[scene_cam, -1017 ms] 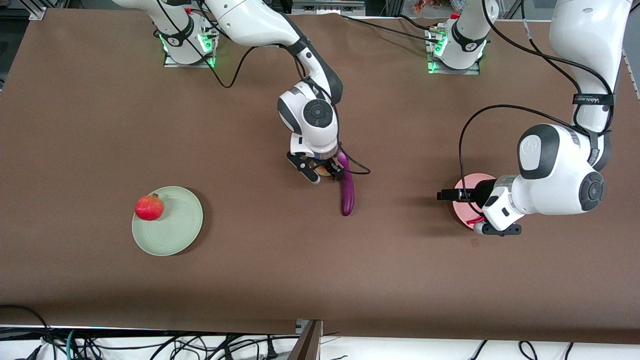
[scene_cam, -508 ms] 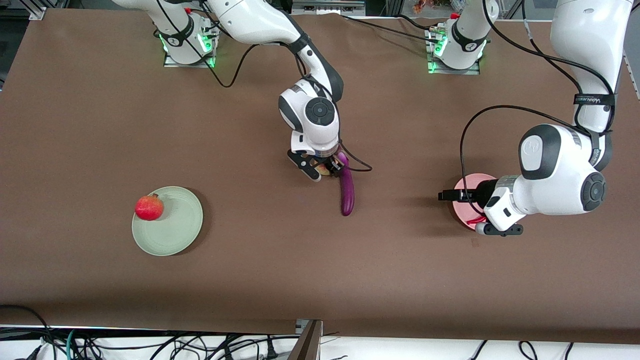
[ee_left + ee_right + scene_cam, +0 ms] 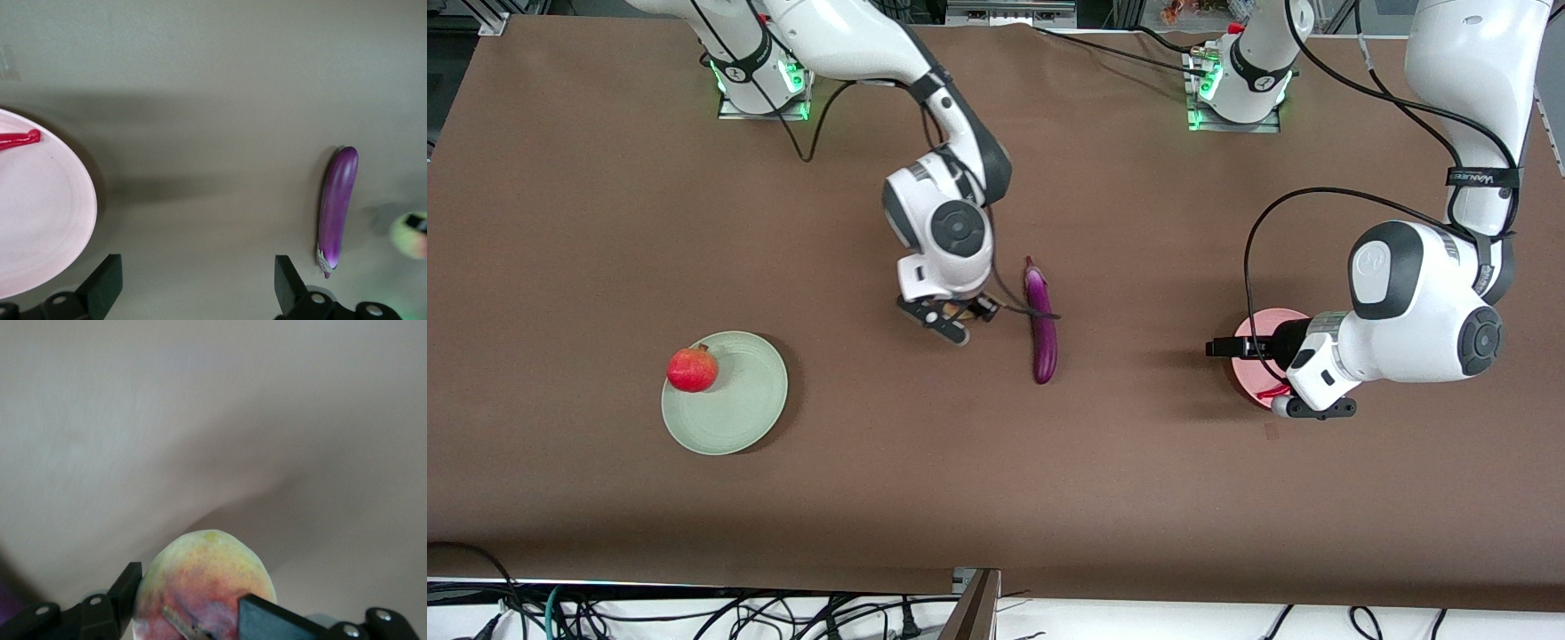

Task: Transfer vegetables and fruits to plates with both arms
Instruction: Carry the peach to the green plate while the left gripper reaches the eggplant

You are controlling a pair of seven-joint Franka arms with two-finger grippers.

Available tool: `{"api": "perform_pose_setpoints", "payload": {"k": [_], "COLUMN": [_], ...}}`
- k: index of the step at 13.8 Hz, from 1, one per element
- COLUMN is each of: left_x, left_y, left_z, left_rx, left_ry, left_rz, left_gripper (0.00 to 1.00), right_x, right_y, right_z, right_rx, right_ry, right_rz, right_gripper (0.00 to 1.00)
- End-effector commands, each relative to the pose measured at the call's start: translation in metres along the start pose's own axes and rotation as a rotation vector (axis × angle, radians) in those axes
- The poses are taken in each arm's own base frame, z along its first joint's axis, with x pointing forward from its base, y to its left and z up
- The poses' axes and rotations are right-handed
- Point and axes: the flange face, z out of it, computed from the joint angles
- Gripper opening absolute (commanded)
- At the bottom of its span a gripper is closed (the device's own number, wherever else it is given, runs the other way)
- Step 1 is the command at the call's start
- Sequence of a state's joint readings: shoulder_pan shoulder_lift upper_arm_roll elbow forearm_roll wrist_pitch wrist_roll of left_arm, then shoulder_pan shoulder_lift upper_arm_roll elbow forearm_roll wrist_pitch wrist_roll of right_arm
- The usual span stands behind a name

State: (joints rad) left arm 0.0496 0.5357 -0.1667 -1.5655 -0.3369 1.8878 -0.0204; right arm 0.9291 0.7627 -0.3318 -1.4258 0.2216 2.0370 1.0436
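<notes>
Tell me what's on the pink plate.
A red chili pepper lies on the pink plate. From the front, the left gripper, open, and its wrist cover most of the plate.

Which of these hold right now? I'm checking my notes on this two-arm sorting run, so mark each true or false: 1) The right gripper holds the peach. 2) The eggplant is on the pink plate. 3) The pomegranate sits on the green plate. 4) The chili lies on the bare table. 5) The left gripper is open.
1) True: the right gripper is shut on the peach.
2) False: the eggplant lies on the table, apart from the pink plate.
3) True: the pomegranate sits at the green plate's edge.
4) False: the chili lies on the pink plate.
5) True: the left gripper is open and holds nothing, by the pink plate.
</notes>
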Motion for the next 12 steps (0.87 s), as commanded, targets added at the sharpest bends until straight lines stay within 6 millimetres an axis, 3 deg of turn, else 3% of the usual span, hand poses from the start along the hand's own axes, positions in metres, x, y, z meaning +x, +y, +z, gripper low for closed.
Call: {"api": "perform_pose_setpoints", "payload": {"k": [1, 3, 5, 7, 9, 10, 12], "left_x": [-0.005, -0.009, -0.021, -0.032, -0.038, -0.038, -0.04], "left_y": [0.032, 0.087, 0.145, 0.186, 0.214, 0.218, 0.22], "left_z": [0.01, 0.043, 0.092, 0.136, 0.183, 0.2, 0.235], "left_rx": [-0.015, 0.001, 0.025, 0.021, 0.024, 0.047, 0.109], "left_ry": [-0.002, 0.04, 0.054, 0.083, 0.143, 0.179, 0.195], "left_rz": [-0.021, -0.124, -0.201, -0.239, -0.274, -0.257, -0.239], "left_gripper": [1.0, 1.0, 1.0, 1.0, 1.0, 1.0, 1.0], "right_x": [0.061, 0.114, 0.165, 0.213, 0.26, 0.279, 0.289], "right_y": [0.046, 0.086, 0.129, 0.177, 0.22, 0.238, 0.241], "right_z": [-0.021, -0.029, -0.033, -0.032, -0.022, -0.012, 0.017], "right_rx": [-0.073, -0.116, -0.137, -0.149, -0.139, -0.131, -0.073], "right_ry": [-0.007, 0.007, 0.008, 0.0, 0.02, 0.032, 0.028], "right_rz": [-0.152, -0.265, -0.364, -0.445, -0.462, -0.479, -0.473], "right_gripper": [0.0, 0.0, 0.0, 0.0, 0.0, 0.0, 0.0]}}
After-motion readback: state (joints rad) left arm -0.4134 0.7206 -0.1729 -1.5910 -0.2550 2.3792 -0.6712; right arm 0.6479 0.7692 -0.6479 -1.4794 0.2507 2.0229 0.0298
